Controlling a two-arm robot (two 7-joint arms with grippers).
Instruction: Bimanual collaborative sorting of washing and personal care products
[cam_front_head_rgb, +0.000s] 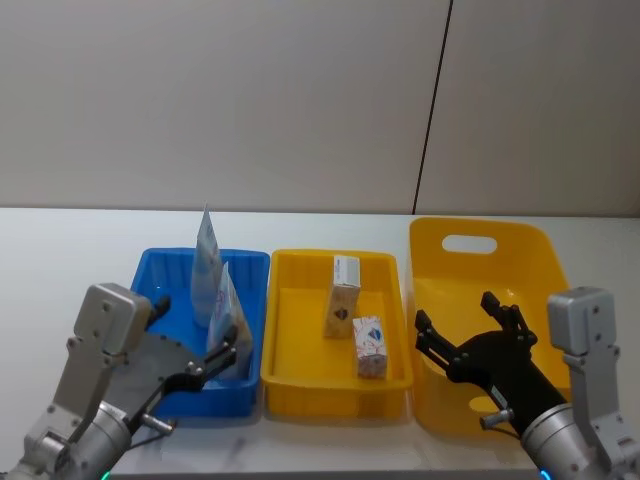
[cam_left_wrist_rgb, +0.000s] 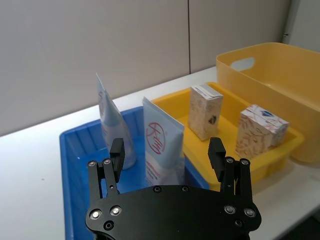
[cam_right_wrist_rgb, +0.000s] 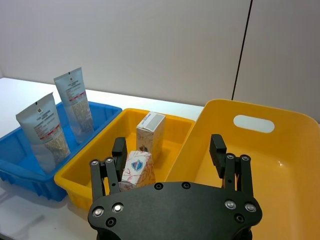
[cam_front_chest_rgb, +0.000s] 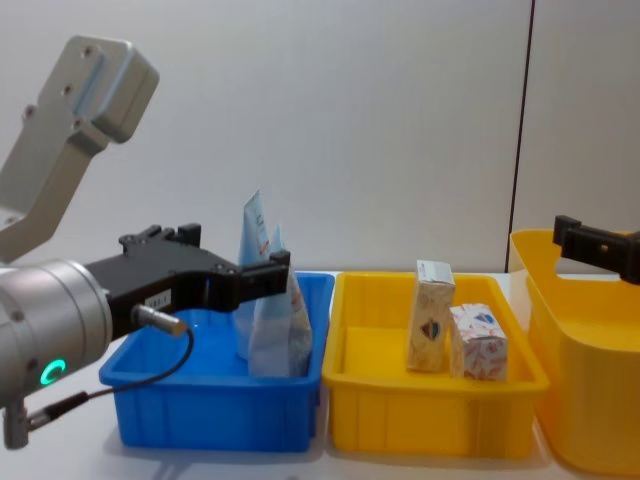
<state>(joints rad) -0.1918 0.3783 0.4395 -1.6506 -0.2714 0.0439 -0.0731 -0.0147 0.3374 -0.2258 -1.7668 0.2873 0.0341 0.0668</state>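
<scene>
Two soft packs stand upright in the blue bin (cam_front_head_rgb: 150, 264): a pale blue-white pouch (cam_front_head_rgb: 207, 262) at the back and a whitish squeeze tube (cam_front_head_rgb: 229, 310) in front. My left gripper (cam_front_head_rgb: 195, 330) is open at the bin's near side, close in front of the tube (cam_left_wrist_rgb: 161, 150); whether it touches the tube I cannot tell. The small yellow tray (cam_front_head_rgb: 300, 385) holds a taller beige carton (cam_front_head_rgb: 343, 297) and a squat white carton with a red-blue pattern (cam_front_head_rgb: 369, 346). My right gripper (cam_front_head_rgb: 455, 312) hovers open and empty over the big yellow basket (cam_front_head_rgb: 480, 232).
The three containers stand side by side on a white table, the blue bin on my left, the tray in the middle, the handled basket (cam_right_wrist_rgb: 280, 165) on my right. A plain wall with a dark vertical seam rises behind the table.
</scene>
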